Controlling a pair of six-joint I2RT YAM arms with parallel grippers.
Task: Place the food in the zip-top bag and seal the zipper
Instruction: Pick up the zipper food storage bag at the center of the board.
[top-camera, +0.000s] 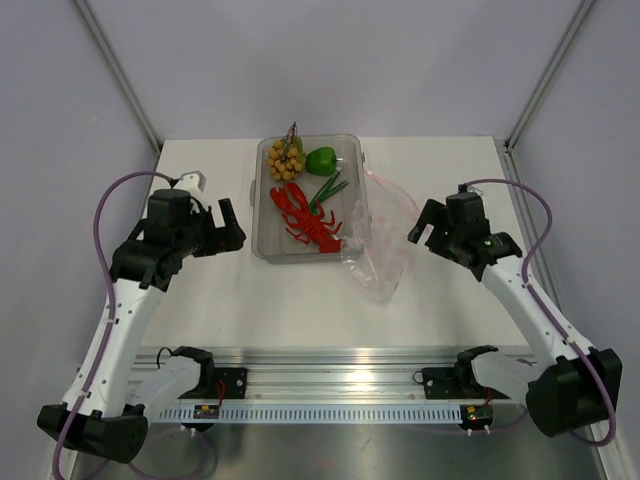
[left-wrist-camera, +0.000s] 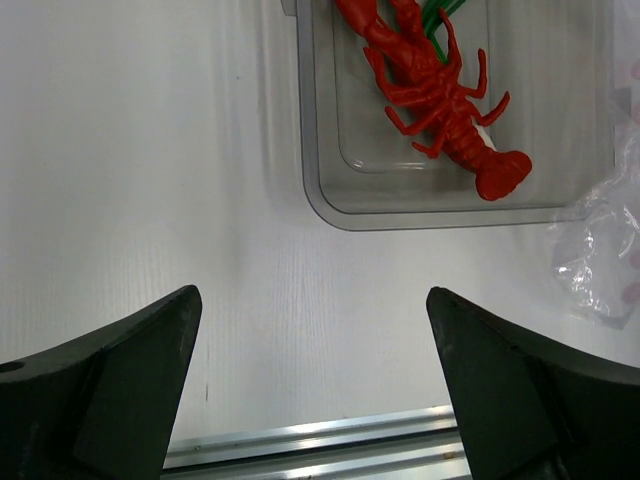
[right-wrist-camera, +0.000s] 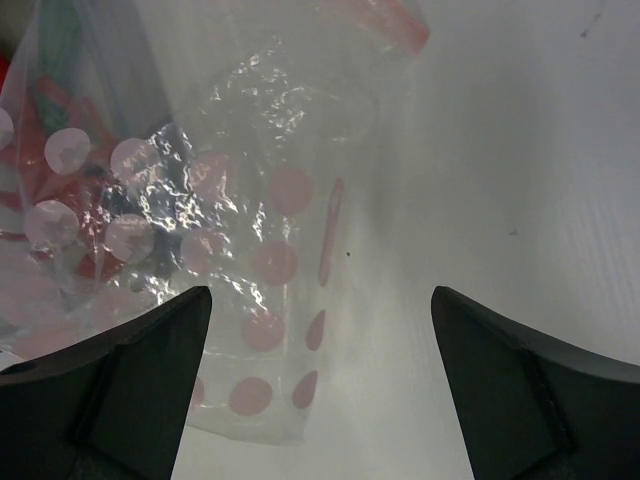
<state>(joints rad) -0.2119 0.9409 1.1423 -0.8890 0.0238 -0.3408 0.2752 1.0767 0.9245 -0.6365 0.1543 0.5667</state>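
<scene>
The food lies in a rigid clear tray (top-camera: 262, 248): a red lobster (top-camera: 306, 219) (left-wrist-camera: 432, 92), a shiny green pepper (top-camera: 321, 160), a cluster of yellow-tan balls (top-camera: 285, 158) and thin green stalks (top-camera: 329, 189). The crinkly zip-top bag (top-camera: 382, 238) (right-wrist-camera: 240, 230), clear with pink dots, lies just right of the tray, its pink zipper (top-camera: 387, 185) (right-wrist-camera: 392, 22) along the far edge. My left gripper (top-camera: 228, 228) (left-wrist-camera: 312, 340) hovers open left of the tray. Right of the bag, my right gripper (top-camera: 422, 221) (right-wrist-camera: 322, 345) is open over the bag's edge, holding nothing.
A slotted aluminium rail (top-camera: 340, 385) runs along the table's near edge between the arm bases. Grey walls and frame posts (top-camera: 118, 70) bound the white table (top-camera: 200, 300) at the back and sides.
</scene>
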